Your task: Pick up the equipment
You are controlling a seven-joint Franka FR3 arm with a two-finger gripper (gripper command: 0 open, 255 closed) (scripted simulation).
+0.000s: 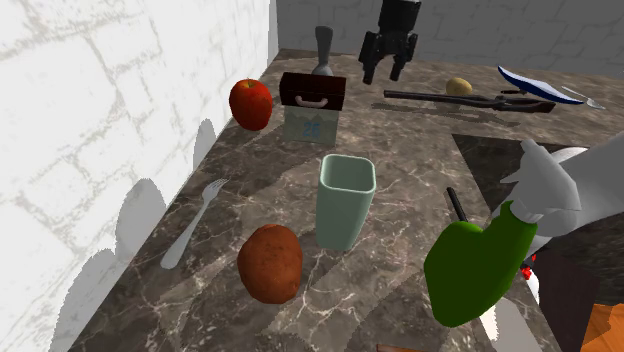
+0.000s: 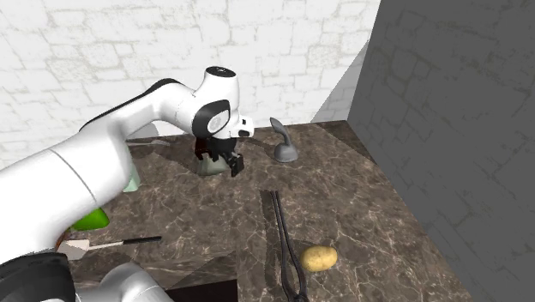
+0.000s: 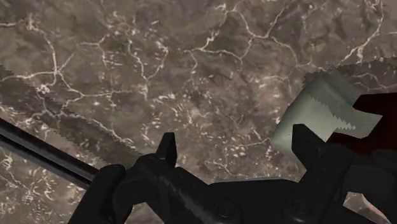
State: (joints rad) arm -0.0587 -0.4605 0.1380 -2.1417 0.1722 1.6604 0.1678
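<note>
- Shoulder view: the fingers [image 1: 372, 66] are hanging above the bench [image 1: 420, 160], spread wide and holding nothing.
- I am taking the equipment to be the box [image 1: 312, 104], with its dark red top, white handle and pale green base, though the task sentence does not make that certain.
- The box is standing upright on the bench, below and toward this view's left of the fingers, with a grey knob [image 1: 323, 50] just behind it and an apple [image 1: 250, 103] beside it.
- The box's longer side is running across this view, and the handle is lying along it.
- The tongs [image 1: 450, 98] are lying to the other side of the fingers.
- Second exterior view: the fingers [image 2: 233, 165] are pointing down right in front of the box [image 2: 206, 166], and it is unclear whether they are touching it.
- The knob [image 2: 285, 146] is standing apart toward this view's right, and the tongs [image 2: 283, 240] are lying nearer the camera.
- Wrist view: the fingers [image 3: 167, 149] are standing well apart over bare bench [image 3: 191, 70].
- The box [image 3: 318, 108] is sitting just outside the other finger, not in the gap, so the coming move is calling for a sideways shift toward it.
</note>
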